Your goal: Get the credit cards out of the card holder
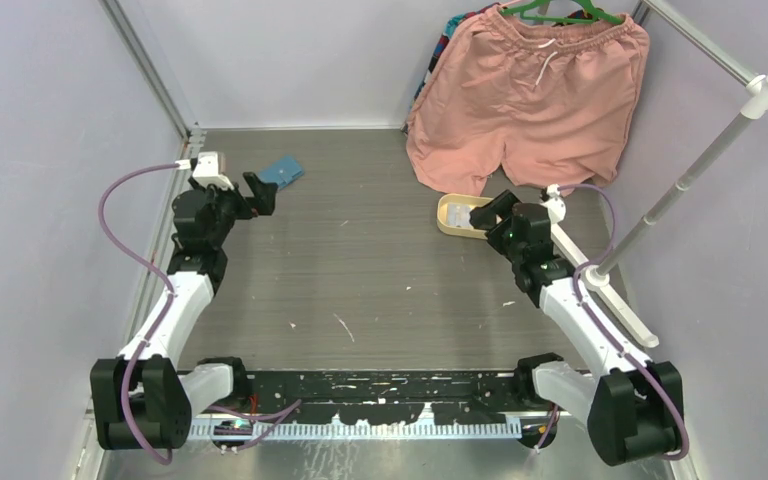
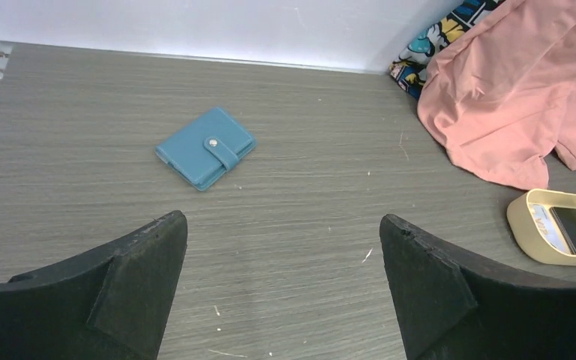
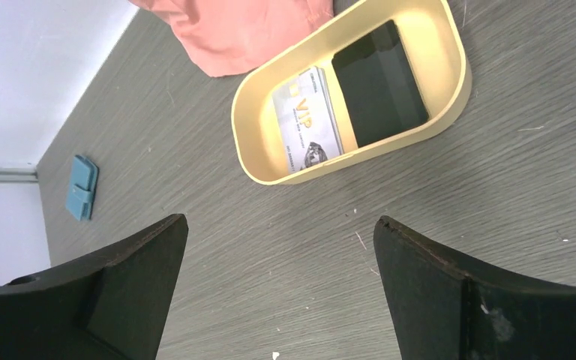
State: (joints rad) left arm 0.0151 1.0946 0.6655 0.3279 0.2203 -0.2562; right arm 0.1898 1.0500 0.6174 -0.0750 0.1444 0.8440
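The teal-blue card holder (image 1: 282,171) lies closed, its snap tab fastened, on the table at the back left. In the left wrist view it (image 2: 205,148) lies ahead of my left gripper (image 2: 283,225), which is open, empty and apart from it. A light card printed "VIP" (image 3: 307,120) and a black card (image 3: 379,82) lie side by side in the oval tan tray (image 3: 255,161). My right gripper (image 3: 281,225) is open and empty just short of the tray. From above, my left gripper (image 1: 260,193) is near the holder and my right gripper (image 1: 488,212) is at the tray (image 1: 447,222).
Pink shorts (image 1: 525,95) hang on a green hanger at the back right, their hem on the table just behind the tray. A white pole (image 1: 700,160) leans at the right. Walls close off the left, back and right sides.
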